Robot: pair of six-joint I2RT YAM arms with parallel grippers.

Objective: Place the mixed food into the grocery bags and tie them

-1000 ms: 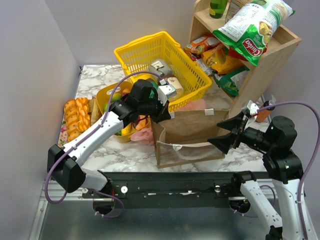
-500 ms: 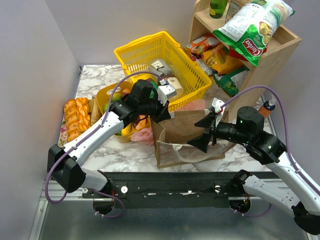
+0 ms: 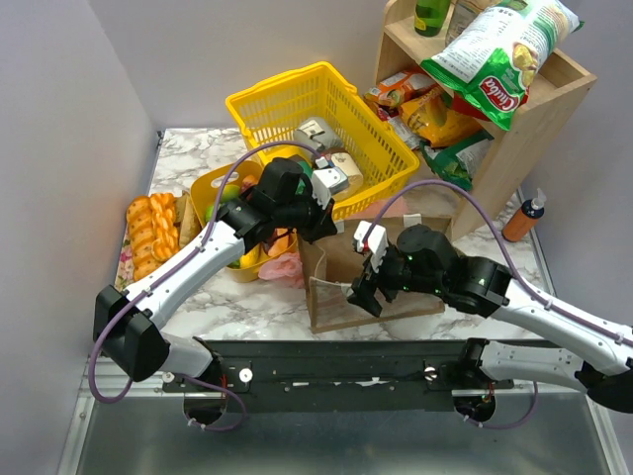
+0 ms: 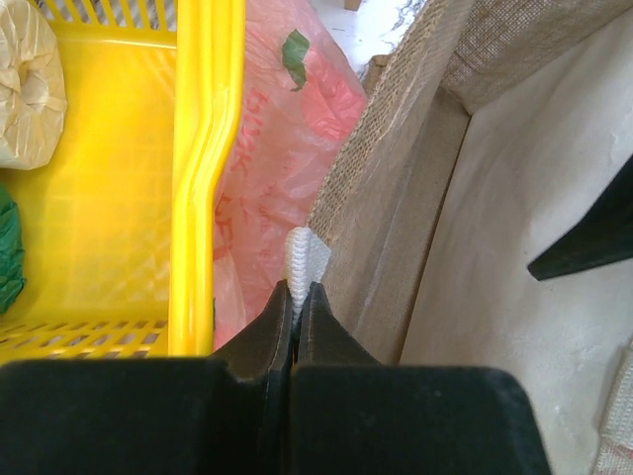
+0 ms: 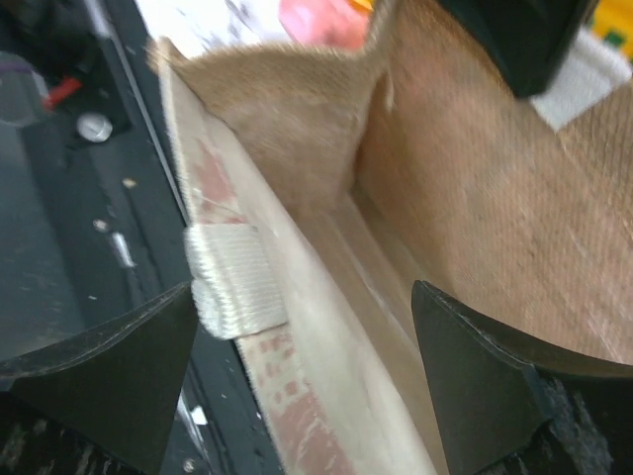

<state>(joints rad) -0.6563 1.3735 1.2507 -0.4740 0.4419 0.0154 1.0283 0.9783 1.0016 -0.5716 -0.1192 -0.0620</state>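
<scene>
The brown jute bag (image 3: 341, 259) stands open at the table's front, and the pink plastic bag (image 3: 282, 267) lies crumpled behind its left corner. My left gripper (image 3: 321, 226) is shut on the bag's white handle (image 4: 305, 252) at the far left rim, beside the pink bag (image 4: 287, 148). My right gripper (image 3: 361, 292) is open and straddles the near rim of the bag (image 5: 465, 158). One finger is outside by the near white handle (image 5: 232, 277), the other inside; nothing is gripped. The green-and-white crisp packet (image 3: 499, 49) lies on top of the wooden shelf.
A yellow mesh basket (image 3: 297, 99) with tins stands behind the bag, its rim (image 4: 203, 168) close to my left fingers. A wooden shelf (image 3: 539, 109) with snack packets is at the back right. A braided loaf (image 3: 150, 233) lies far left, and an orange bottle (image 3: 522, 220) stands right.
My right arm has swung from the right side of the table leftward and down onto the bag's near rim, jaws still wide. The left gripper has kept its hold on the handle.
</scene>
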